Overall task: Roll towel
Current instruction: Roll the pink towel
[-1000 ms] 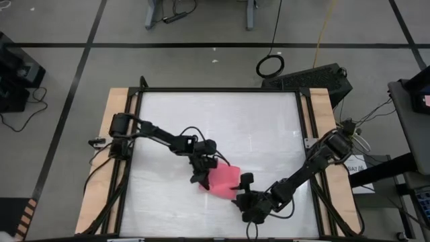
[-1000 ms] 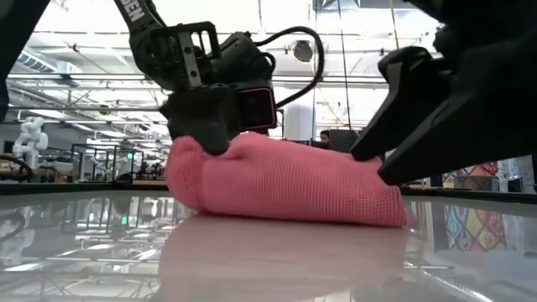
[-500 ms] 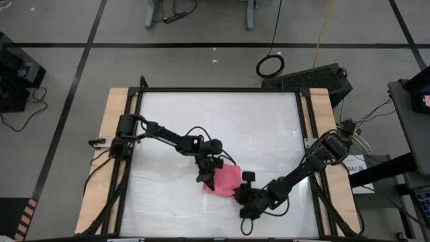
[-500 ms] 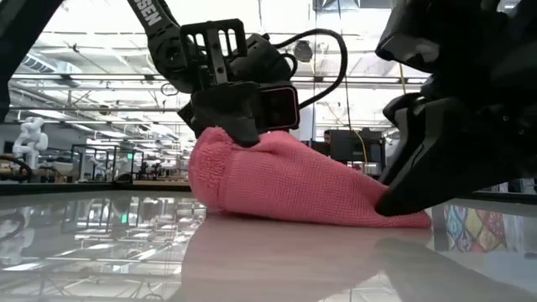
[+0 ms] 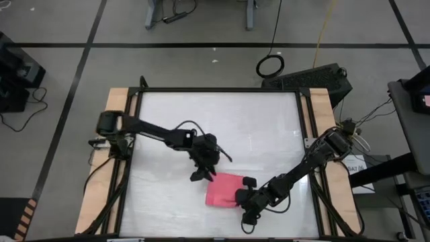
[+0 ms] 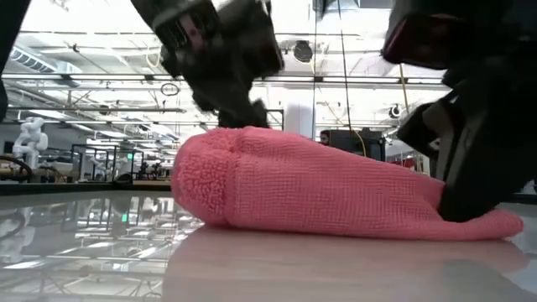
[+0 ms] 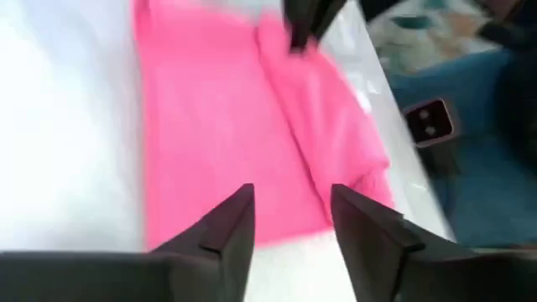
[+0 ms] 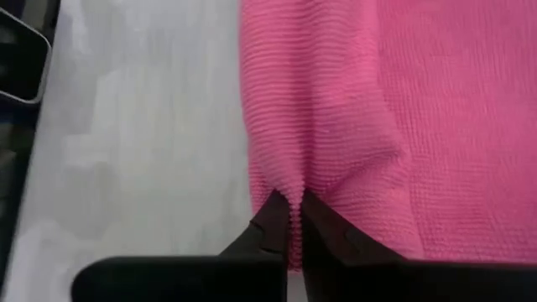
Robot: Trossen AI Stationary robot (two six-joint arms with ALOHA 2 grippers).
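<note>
Near the counter front edge: towel lies folded flat, one end bulging | right claw pinching its edge | left claw spread, above it, empty | judged: rolling barely begun, most left

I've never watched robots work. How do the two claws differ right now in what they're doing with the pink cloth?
The right gripper is shut, pinching the towel's edge; the left gripper is open, holding nothing. The right one touches the towel, while the left sits just off its opposite edge. Both are dark two-finger claws low over the table.
</note>
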